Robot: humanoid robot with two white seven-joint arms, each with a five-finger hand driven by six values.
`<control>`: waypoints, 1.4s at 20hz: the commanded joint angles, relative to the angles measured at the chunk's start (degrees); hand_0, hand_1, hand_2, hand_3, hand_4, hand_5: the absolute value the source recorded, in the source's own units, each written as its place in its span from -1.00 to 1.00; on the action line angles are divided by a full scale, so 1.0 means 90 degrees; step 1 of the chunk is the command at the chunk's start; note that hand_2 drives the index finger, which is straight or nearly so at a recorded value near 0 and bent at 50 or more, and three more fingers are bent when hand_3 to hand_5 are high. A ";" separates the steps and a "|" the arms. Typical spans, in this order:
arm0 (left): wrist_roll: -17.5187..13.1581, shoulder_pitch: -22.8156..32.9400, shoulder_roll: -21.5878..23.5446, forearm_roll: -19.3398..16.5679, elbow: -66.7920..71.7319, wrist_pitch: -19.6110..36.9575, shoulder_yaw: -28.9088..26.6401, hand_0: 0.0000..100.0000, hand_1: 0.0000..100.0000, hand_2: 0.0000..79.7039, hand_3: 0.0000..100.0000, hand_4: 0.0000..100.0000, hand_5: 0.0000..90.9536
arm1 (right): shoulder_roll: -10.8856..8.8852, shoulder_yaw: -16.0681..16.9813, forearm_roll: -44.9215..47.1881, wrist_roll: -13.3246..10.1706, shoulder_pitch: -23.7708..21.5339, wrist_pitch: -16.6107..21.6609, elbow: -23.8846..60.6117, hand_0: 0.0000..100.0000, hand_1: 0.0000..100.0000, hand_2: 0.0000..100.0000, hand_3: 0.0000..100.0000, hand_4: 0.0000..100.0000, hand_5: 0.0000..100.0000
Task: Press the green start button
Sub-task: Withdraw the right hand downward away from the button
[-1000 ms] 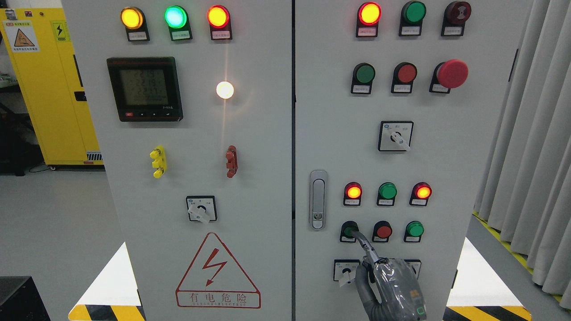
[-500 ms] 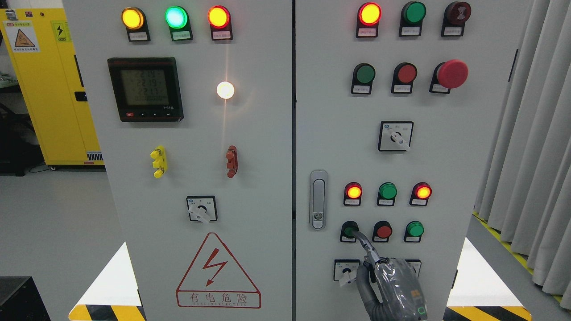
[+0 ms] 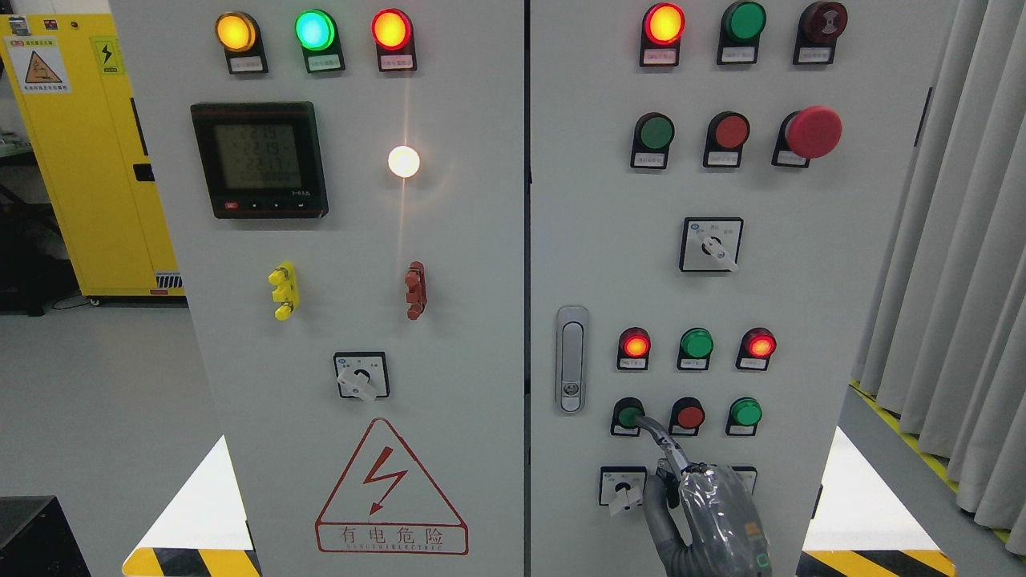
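The green start button (image 3: 628, 416) sits low on the right door of the grey control cabinet (image 3: 801, 320), leftmost in a row of three, with a red button (image 3: 688, 416) just beside it and a second green button (image 3: 745, 412) at the far end. The right robot hand (image 3: 705, 501) comes up from the bottom edge right of the middle, wrapped in clear film; its extended index finger (image 3: 659, 437) slants up and to the left, and the tip touches the green start button. The remaining fingers are curled in and grip nothing. Directly above that row stand three indicator lamps (image 3: 696, 344), red, green and red. Left of the button a silver door latch (image 3: 571, 359) is set upright. Below it, a rotary selector switch (image 3: 621, 486) lies just left of the hand's knuckles.
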State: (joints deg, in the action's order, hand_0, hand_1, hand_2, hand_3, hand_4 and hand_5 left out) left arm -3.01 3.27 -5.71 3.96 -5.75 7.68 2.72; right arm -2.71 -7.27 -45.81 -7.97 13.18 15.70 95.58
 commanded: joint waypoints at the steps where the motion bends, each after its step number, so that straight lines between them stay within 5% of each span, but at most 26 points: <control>1: 0.0003 0.0008 0.0000 0.0000 -0.0006 -0.0004 0.0000 -0.76 0.11 -1.00 -1.00 -1.00 -1.00 | 0.0008 -0.0197 0.0509 -0.0023 -0.0185 0.0256 0.0571 1.00 1.00 -0.94 0.62 0.78 0.83; 6: 0.0003 -0.0002 0.0000 0.0000 0.0004 -0.0004 0.0000 -0.76 0.11 -1.00 -1.00 -1.00 -1.00 | 0.0028 -0.0470 0.1094 -0.0023 -0.0663 0.0326 0.1069 1.00 0.98 -0.94 0.45 0.56 0.65; 8: 0.0003 -0.0002 0.0000 0.0000 0.0004 -0.0004 0.0000 -0.76 0.11 -1.00 -1.00 -1.00 -1.00 | 0.0067 -0.0539 0.1435 -0.0023 -0.0878 0.0326 0.1245 1.00 0.77 -0.93 0.12 0.26 0.41; 10: 0.0003 0.0008 0.0000 0.0000 -0.0006 -0.0004 0.0000 -0.76 0.11 -1.00 -1.00 -1.00 -1.00 | 0.0067 -0.0695 0.2069 -0.0013 -0.1073 0.0306 0.1459 1.00 0.70 -0.92 0.03 0.13 0.27; 11: 0.0003 -0.0002 0.0000 0.0000 -0.0006 -0.0004 0.0000 -0.76 0.11 -1.00 -1.00 -1.00 -1.00 | 0.0057 -0.0773 0.2478 0.0006 -0.1171 0.0277 0.1557 1.00 0.61 -0.92 -0.17 -0.12 -0.05; 15: 0.0003 -0.0002 0.0000 0.0000 0.0004 -0.0004 0.0000 -0.76 0.11 -1.00 -1.00 -1.00 -1.00 | 0.0057 -0.0842 0.3448 0.0446 -0.1562 0.0248 0.1841 0.77 0.40 -0.94 -0.49 -0.45 -0.49; 16: 0.0003 -0.0002 0.0000 0.0000 -0.0006 -0.0004 0.0000 -0.76 0.11 -1.00 -1.00 -1.00 -1.00 | 0.0057 -0.0842 0.3488 0.0456 -0.1640 0.0257 0.1861 0.52 0.27 -1.00 -0.61 -0.57 -0.61; 21: 0.0003 -0.0002 0.0000 0.0000 0.0004 -0.0004 0.0000 -0.76 0.11 -1.00 -1.00 -1.00 -1.00 | 0.0057 -0.0862 0.3654 0.0466 -0.1865 0.0267 0.1861 -0.02 0.09 -1.00 -0.76 -0.69 -0.77; 28: 0.0003 -0.0002 0.0000 0.0000 0.0004 -0.0004 0.0000 -0.76 0.11 -1.00 -1.00 -1.00 -1.00 | 0.0057 -0.0910 0.3771 0.0456 -0.1875 0.0238 0.1861 -0.12 0.09 -1.00 -0.76 -0.70 -0.79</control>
State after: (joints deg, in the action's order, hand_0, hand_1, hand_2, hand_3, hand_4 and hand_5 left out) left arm -3.01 3.26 -5.71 3.95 -5.75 7.68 2.72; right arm -2.25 -14.12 -13.56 -3.88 -2.76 17.95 110.00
